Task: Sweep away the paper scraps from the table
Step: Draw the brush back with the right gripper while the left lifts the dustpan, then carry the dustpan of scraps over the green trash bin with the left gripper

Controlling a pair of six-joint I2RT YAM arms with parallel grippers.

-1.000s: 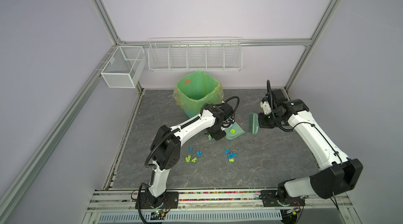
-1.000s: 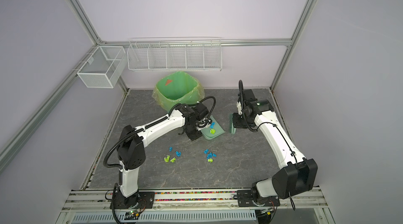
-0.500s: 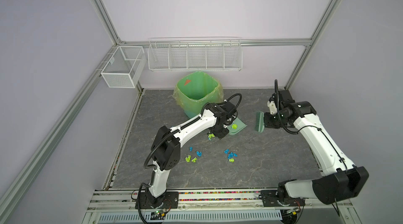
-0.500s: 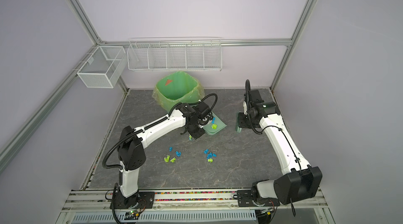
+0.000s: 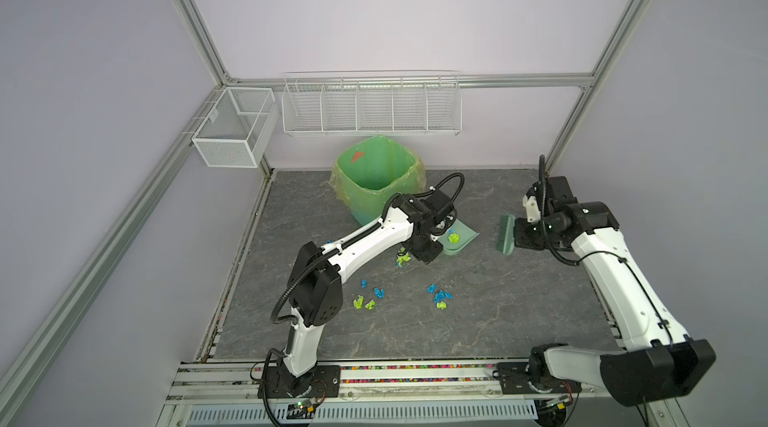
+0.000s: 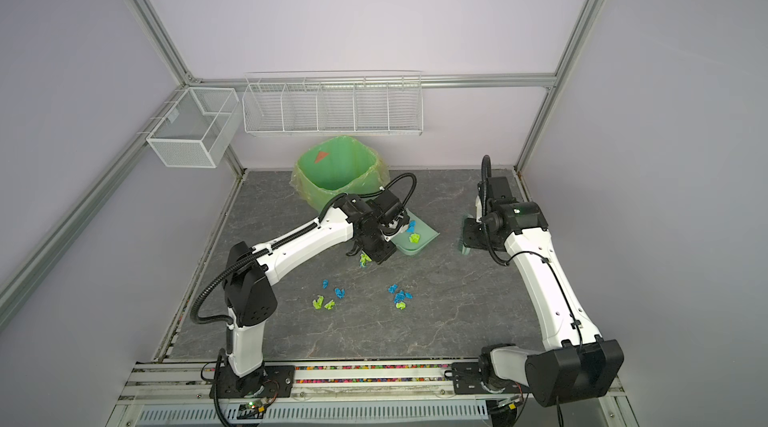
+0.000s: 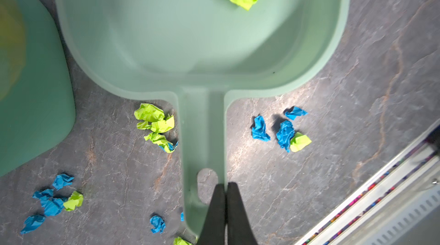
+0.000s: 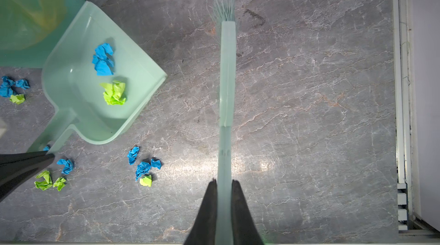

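Noted brush (image 5: pixel 506 236) and right gripper (image 8: pixel 225 181) carried off to the right since a second ago: then just beside the dustpan (image 5: pixel 467 238) mouth, now well apart from it. Noted dustpan itself also shifted, up and toward the back right.

Starting left of the dustpan: found green-lined bin (image 5: pixel 376 180) behind and to the left, near the pan's back wall. Found loose paper scraps (image 5: pixel 369 303) on the table (image 5: pixel 519 321), left of the dustpan and nearer the camera, blue and lime, in small groups. Marked one lime-and-blue clump lying just beside the handle. Marked another group on the camera side of the pan, near but apart.

At the dustpan handle: saw left gripper (image 7: pixel 225 185) pinched tight on the handle's end, beside the hanging hole. Found pan held up off the table, mouth turned toward the brush.

Inside the dustpan: counted one lime wad and a few blue ones on the pan floor.

Right of the dustpan: saw right gripper clamped on the brush handle, one finger on each side. Could not tell whether bristles touch the table.
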